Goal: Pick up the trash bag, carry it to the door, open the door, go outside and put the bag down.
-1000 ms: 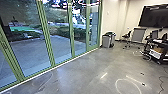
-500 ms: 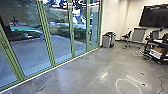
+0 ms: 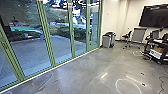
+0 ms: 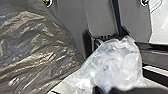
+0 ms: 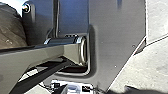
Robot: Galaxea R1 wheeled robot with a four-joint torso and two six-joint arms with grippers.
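Note:
In the left wrist view the trash bag hangs beside the robot's body, dark, glossy and full. Its pale, see-through gathered plastic bunches up at my left gripper, which is shut on it. Part of the same dark bag appears in the right wrist view, away from my right arm's end. How my right gripper stands cannot be made out. In the head view a row of glass door panels in green frames runs along the left, the panels in line with one another.
Grey bins stand by the wall beyond the glass. Farther right are a chair, a grey cabinet, a black cart and a wall screen. A dark cable lies on the floor. Paving lies outside.

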